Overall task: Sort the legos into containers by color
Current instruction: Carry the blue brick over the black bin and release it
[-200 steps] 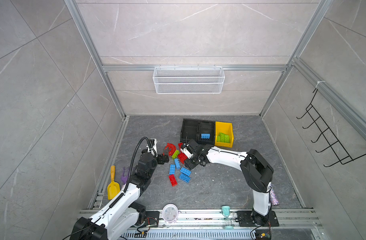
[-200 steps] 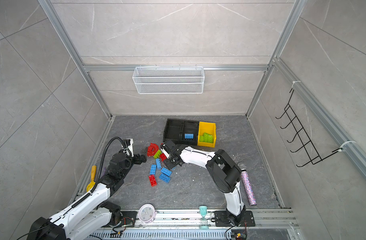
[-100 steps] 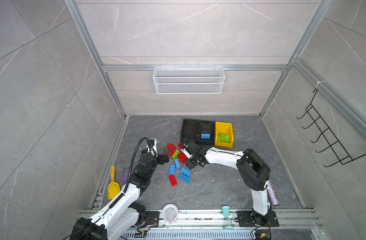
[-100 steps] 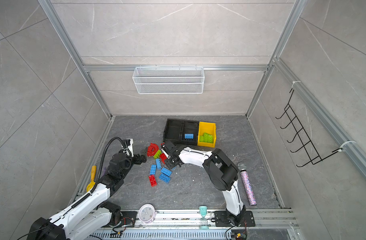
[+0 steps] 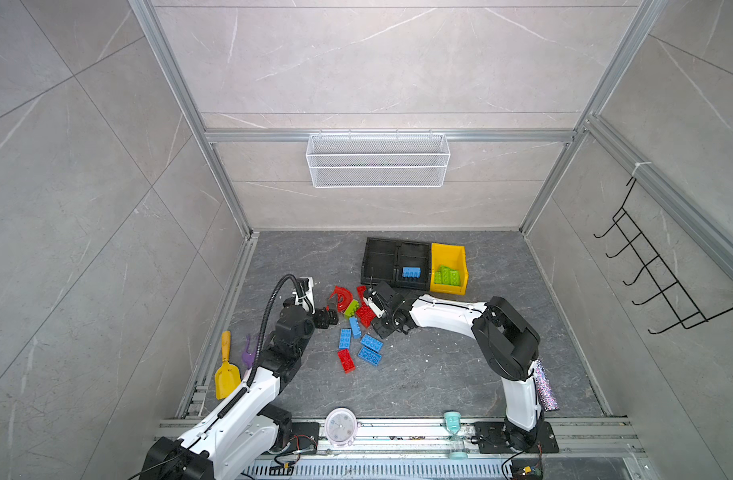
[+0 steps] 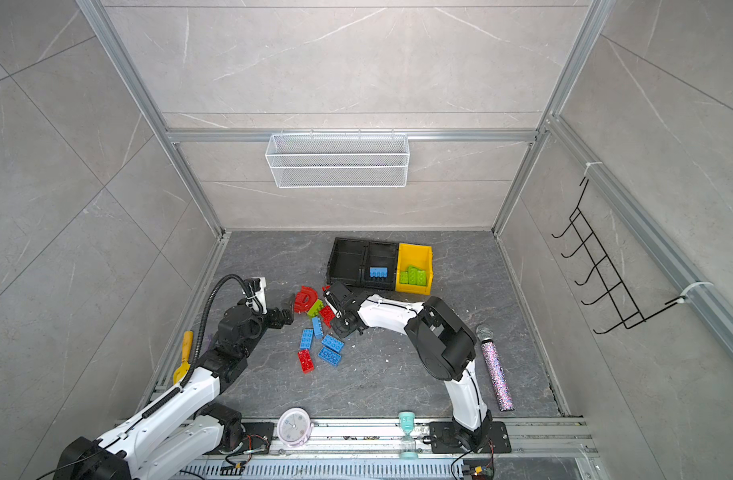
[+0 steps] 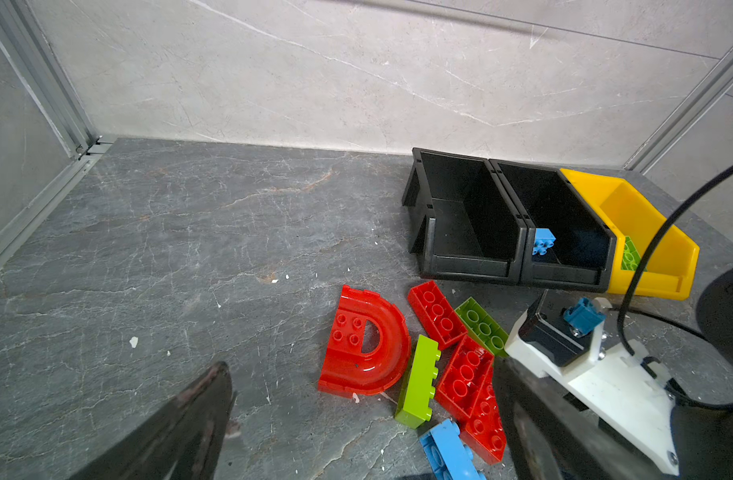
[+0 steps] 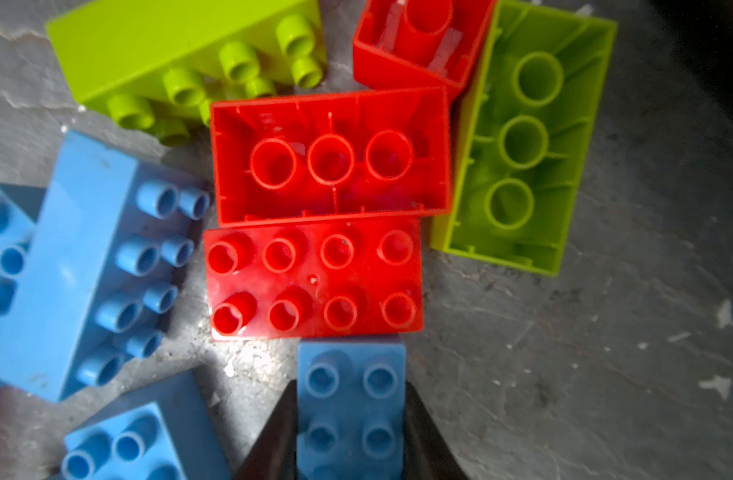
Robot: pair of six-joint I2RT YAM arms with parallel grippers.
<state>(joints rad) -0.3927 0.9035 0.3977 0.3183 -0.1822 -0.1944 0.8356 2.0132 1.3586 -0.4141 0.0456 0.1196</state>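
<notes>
Three bins stand side by side toward the back of the grey floor (image 5: 439, 365): a left black bin (image 5: 381, 257), a middle black bin (image 5: 414, 249) with a binned blue brick (image 5: 411, 272) in it, and the yellow bin (image 5: 447, 253) with green bricks (image 5: 448, 276) inside. Round the edges lie a yellow shovel (image 5: 226, 374), a clock (image 5: 339, 426), an hourglass (image 5: 454, 430) and a glitter microphone (image 6: 494, 365), all well apart from the pile, and a white wire basket (image 5: 377, 160) hangs on the back wall. The loose legos lie between my two pincers, just in front of the black bins. My left pincer (image 5: 327, 319) hangs with its fingers spread wide and grips nothing; the red arch (image 7: 364, 345) lies flat just beyond it, with a side-lying green brick (image 7: 418, 382) touching the arch. My right pincer (image 8: 350, 384) is pinching a held blue brick (image 8: 351, 411), studs up, with one dark finger (image 8: 273, 440) against each long side. That brick is crowded. A studs-up red brick (image 8: 314, 278) touches its far end, and an upturned red brick (image 8: 331, 153) lies beyond that. An upturned green brick (image 8: 522, 141) lies off to one side, and a tipped blue brick (image 8: 86, 266) lies near on the other. In both top views my wrist covers the held blue brick, and I cannot tell whether it is clear of the floor.
</notes>
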